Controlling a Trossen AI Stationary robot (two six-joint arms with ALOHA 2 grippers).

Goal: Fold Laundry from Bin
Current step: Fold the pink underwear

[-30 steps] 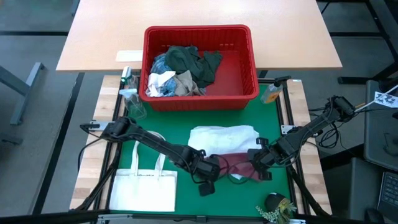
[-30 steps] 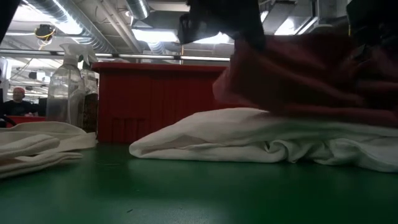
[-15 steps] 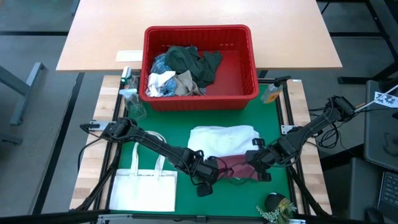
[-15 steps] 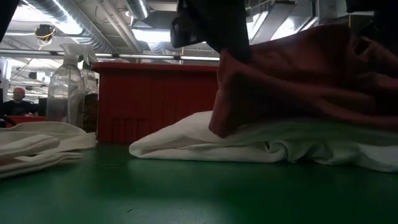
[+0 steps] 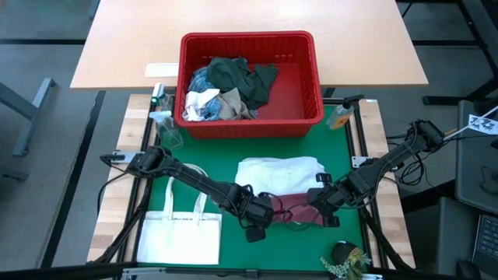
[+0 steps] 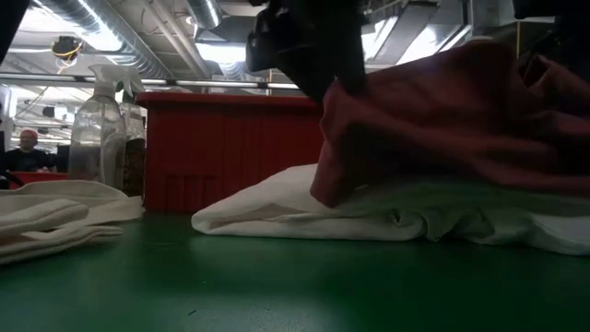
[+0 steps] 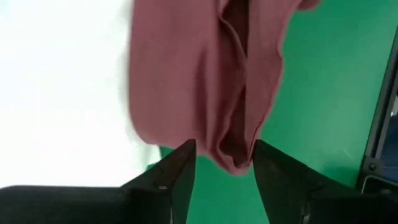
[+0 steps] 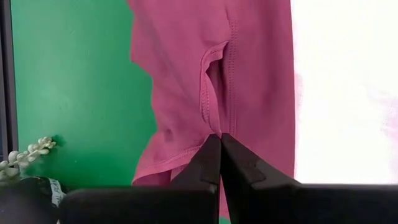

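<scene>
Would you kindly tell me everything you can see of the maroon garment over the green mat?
The maroon garment is soft, thin cloth with stitched seams and a hem, hanging rumpled in loose folds. It is held up partly over the white garment and partly over the green mat, near the mat's front. The right hand is shut, pinching its edge. The left hand is open, its fingers standing either side of a folded corner.

No text, label, brand, number or sign can be read in any view. The bottles and other things show nothing legible.
</scene>
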